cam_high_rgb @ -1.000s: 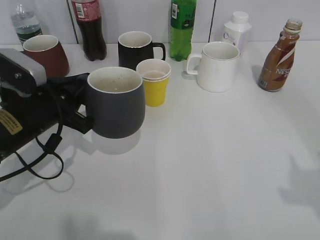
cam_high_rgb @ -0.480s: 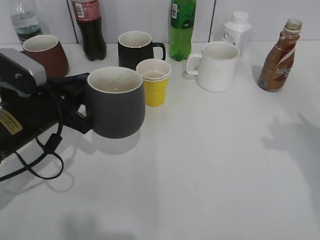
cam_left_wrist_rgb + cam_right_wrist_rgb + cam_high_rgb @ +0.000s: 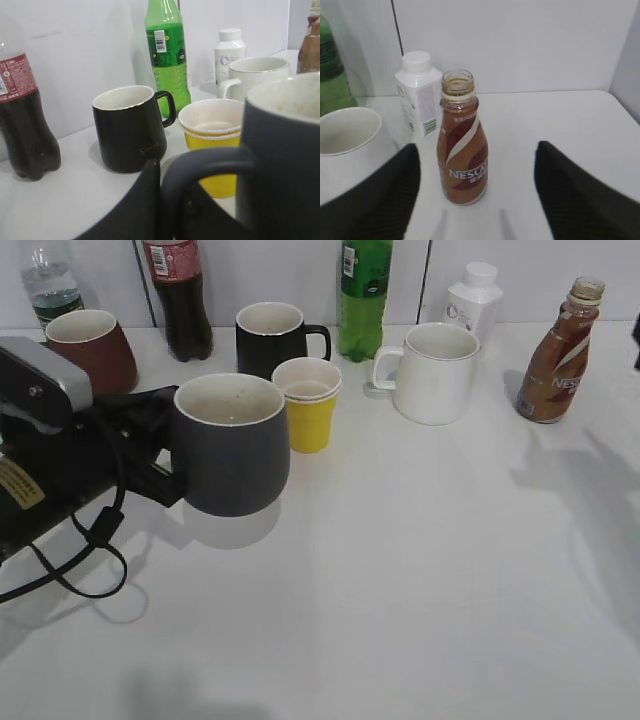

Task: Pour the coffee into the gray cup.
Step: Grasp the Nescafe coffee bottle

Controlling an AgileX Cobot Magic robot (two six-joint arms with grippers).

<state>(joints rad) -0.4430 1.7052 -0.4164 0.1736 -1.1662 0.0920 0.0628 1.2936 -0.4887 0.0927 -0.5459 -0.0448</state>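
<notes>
The left gripper [image 3: 165,455] is clenched on the loop handle of the gray cup [image 3: 232,443], which is held left of centre just above the white table [image 3: 400,570]; from the left wrist camera the handle [image 3: 200,165] curves just over a dark finger [image 3: 140,210]. The cup's pale speckled inside looks empty.

The coffee [image 3: 559,352] stands upright at the far right of the table, uncapped and nearly full, well apart from the cup. In the right wrist view the coffee [image 3: 462,140] stands between the 2 spread fingers [image 3: 375,200] of the right gripper [image 3: 475,190], which is released and touches nothing.

Just beside the gray cup is a yellow cup [image 3: 308,403], with a black mug [image 3: 272,338] behind it. A white mug [image 3: 434,372] stands between these and the coffee. A white bottle [image 3: 473,300], a green bottle [image 3: 364,295] and a cola bottle [image 3: 178,298] line the back wall, and a red mug [image 3: 92,348] sits at the far left
</notes>
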